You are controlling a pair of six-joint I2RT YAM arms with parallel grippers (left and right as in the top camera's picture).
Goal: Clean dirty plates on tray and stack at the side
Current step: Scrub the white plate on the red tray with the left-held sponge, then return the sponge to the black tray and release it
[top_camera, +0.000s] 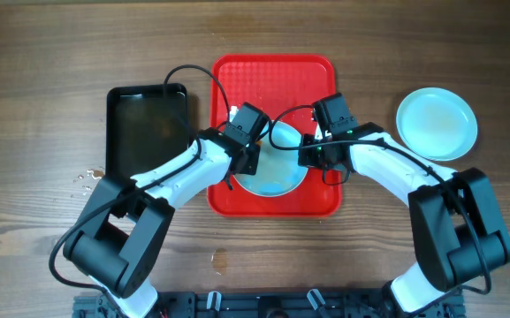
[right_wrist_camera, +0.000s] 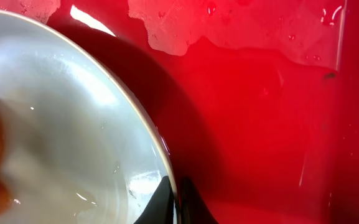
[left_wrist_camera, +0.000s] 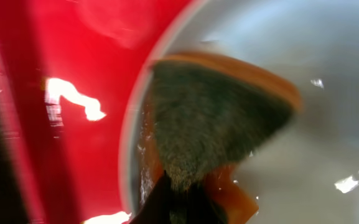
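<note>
Table (top_camera: 25, 62) carries tray (top_camera: 272, 69); dirty plate (top_camera: 281, 179) lies between arms: left pincer (left_wrist_camera: 179, 202) clamps sponge (left_wrist_camera: 210, 118) atop it, right pincer (right_wrist_camera: 176, 204) pinches its rim.

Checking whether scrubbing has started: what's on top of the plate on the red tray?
A sponge, dark scouring pad over orange, sits on the plate near its rim, held by the left gripper. The right gripper pinches the plate's edge. Whatever lies beneath the sponge is covered.

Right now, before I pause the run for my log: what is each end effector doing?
Left end effector: closed on the sponge, which lies on the plate.
Right end effector: closed on that plate's rim.
</note>
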